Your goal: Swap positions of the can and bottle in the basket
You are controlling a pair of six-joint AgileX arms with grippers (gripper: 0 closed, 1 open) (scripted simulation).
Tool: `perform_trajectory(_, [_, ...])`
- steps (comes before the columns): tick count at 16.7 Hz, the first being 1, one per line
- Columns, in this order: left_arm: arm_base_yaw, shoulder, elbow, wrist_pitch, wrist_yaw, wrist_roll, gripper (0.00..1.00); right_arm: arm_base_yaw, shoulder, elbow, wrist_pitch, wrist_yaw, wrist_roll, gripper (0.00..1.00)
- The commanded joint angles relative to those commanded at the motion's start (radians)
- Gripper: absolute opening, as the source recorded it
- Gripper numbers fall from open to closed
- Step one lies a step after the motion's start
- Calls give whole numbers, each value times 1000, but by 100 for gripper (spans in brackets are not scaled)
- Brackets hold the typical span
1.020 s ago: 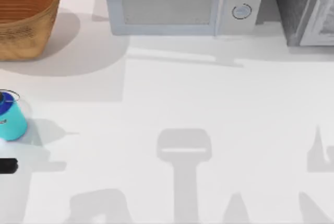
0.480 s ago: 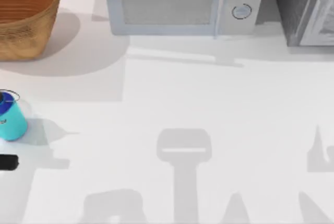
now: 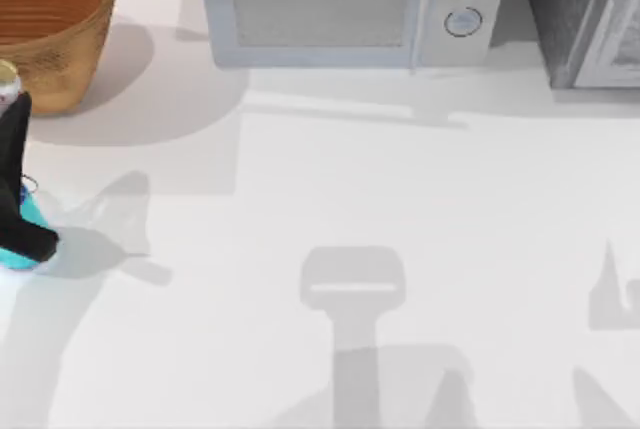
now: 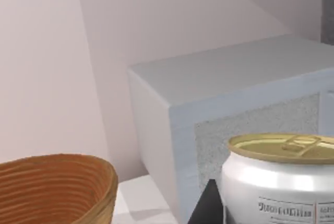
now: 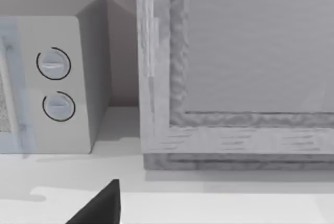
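The woven basket stands at the table's far left corner, and its rim also appears in the left wrist view. My left gripper is at the left edge, just in front of the basket, shut on a silver can with a gold top. One black finger lies against the can's side. Under the left arm stands a teal bottle, mostly covered by it. A black finger of my right gripper is in the right wrist view, low over the table.
A pale microwave stands along the back, its two knobs close to the right wrist camera. A grey cabinet fills the back right corner. Arm shadows lie on the white table.
The left arm has swung in from the lower left edge. It now lies over the teal bottle, holding the can up near the basket. The arm shadows have shifted.
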Motion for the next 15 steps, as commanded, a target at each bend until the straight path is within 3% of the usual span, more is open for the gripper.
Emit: perform_trajectory(15, [-113, 766, 440, 358, 444, 74, 0, 0, 0, 0, 0, 0, 0, 100])
